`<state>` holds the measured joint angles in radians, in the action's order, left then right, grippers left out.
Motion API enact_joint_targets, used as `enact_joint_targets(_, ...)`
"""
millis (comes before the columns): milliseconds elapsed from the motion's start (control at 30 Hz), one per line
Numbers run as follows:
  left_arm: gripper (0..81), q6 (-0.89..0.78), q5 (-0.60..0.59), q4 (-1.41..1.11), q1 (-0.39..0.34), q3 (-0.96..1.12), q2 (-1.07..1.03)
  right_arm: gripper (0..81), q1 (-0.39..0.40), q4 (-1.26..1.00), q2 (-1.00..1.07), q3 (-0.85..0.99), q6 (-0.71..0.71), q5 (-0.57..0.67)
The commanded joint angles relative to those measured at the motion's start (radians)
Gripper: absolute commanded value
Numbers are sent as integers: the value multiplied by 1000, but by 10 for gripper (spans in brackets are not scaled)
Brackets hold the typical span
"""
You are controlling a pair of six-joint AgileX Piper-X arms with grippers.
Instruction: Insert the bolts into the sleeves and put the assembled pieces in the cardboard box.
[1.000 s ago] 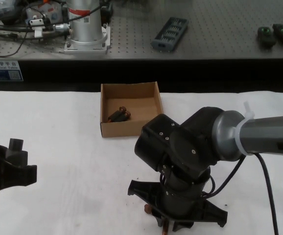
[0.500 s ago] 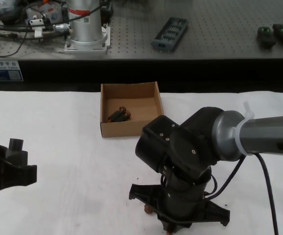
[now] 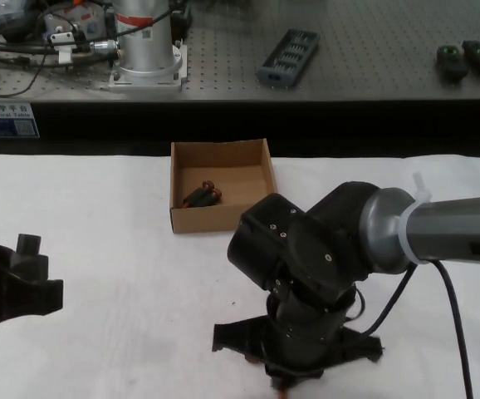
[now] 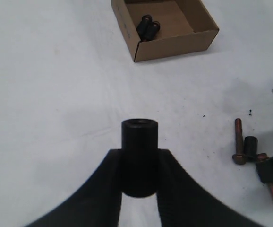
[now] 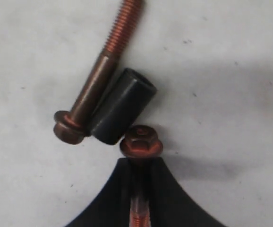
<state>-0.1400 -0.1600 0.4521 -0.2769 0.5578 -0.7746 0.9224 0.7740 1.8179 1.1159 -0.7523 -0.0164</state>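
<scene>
Over to the cardboard box [image 3: 208,219] first, sitting on the white table [image 3: 124,332]. Two dark pieces [image 4: 147,27] lie side by side in one corner, touching. They look like sleeves with bolts already in, though that is hard to confirm from here.

The left hand [image 4: 139,158] is clamped on a black held sleeve [image 4: 140,142], well apart from the box. Its long axis runs across the fingers and its open bore points out to one side.

The right hand [image 5: 140,165] sits low over the table, closed on a copper held bolt [image 5: 141,142]. The shank lies crosswise between the fingers and the flanged head pokes out to one side (right up against the loose sleeve [image 5: 122,106]). That sleeve lies on its side. A loose bolt [image 5: 96,80] lies flat alongside it, touching, its threaded end pointing away from the hand.
</scene>
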Motion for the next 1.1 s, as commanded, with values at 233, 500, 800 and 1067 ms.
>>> enact_joint_targets(233,101,-26,-110,-127,3,-79,6,43,-51,-123,-142,2,258,-42)
enact_joint_targets(500,101,-28,-192,-339,-35,-153,-40,43,-150,-127,-251,2,465,101)
enact_joint_targets(800,101,-98,-180,-624,-282,-154,-309,43,-273,-376,-489,-189,461,371)
enact_joint_targets(1067,101,-213,-60,-953,-448,-154,-533,43,-369,-716,-688,-437,314,457)
